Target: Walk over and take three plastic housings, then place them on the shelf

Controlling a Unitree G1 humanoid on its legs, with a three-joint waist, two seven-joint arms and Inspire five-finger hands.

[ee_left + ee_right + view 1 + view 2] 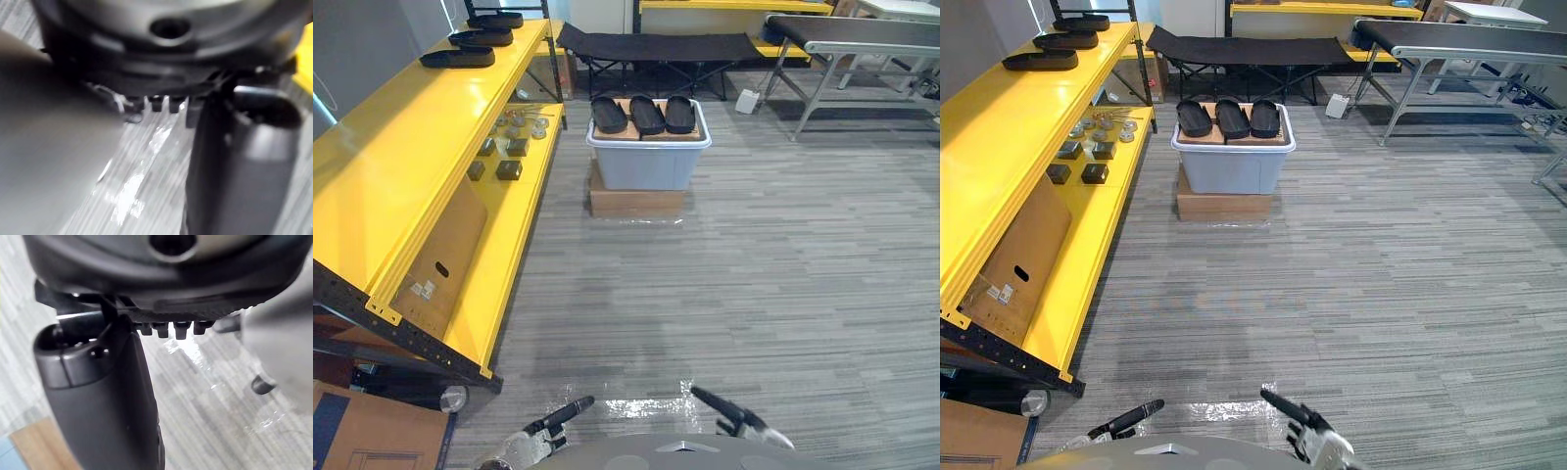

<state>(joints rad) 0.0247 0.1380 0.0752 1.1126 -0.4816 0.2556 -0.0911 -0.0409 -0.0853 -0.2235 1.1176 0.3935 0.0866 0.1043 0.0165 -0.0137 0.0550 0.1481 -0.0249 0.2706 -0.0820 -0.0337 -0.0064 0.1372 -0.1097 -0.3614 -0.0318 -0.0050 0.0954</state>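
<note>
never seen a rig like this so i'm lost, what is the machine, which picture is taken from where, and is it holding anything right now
This is a walking humanoid robot, seen through its own cameras. The two wide pictures come from a stereo camera on its head, looking down over a grey floor. The two close-ups come from cameras on its wrists, each looking along its own dark hand.

The left hand and right hand show low at the bottom of the head views, fingers straight, holding nothing.

Ahead, three black housings lie side by side on top of a grey bin, which stands on a cardboard box. On the robot's left runs a yellow shelf, with three similar black pieces on its top level.
</note>
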